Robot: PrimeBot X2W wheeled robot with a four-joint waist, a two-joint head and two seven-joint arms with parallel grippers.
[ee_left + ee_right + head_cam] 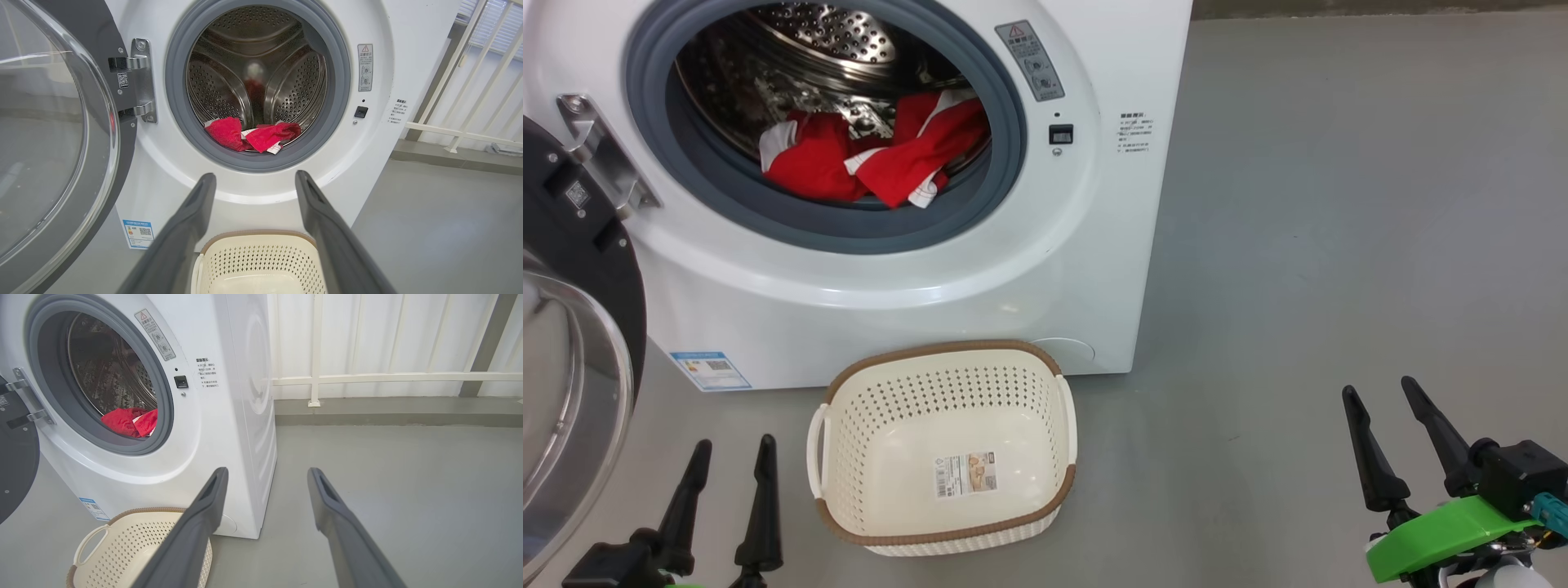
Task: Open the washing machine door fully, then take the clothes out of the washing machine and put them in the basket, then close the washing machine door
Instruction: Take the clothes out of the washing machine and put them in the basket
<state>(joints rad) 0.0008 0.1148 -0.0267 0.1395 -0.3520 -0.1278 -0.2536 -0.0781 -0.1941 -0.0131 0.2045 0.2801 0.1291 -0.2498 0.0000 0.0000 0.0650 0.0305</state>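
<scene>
Washing machine (1094, 245): white front-loader on a grey floor (1339, 204), taking up the head view from 10 to 12 o'clock, with its mouth uncovered. Door (564, 392): black rim and bulging clear glass, swung wide open on a metal hinge (600, 155), at 9 o'clock of the machine's mouth. Steel drum (833, 33): perforated, ringed by a grey rubber seal (849, 233). Basket (890, 408): cream with a brown rim, upright on the floor just in front of the machine at 6 o'clock of the mouth, holding nothing but a paper label (965, 475) on its bottom. Clothes (874, 159): red with white trim, heaped inside the drum at its 6 o'clock, against the seal's lower lip. My left claw (734, 445): at 7 o'clock of the head view, beside the basket, fingers spread and gripping nothing. My right claw (1379, 388): at 4 o'clock, well apart from the basket, likewise spread over bare floor. Blue sticker (711, 370): at the machine's lower corner, 7 o'clock.
</scene>
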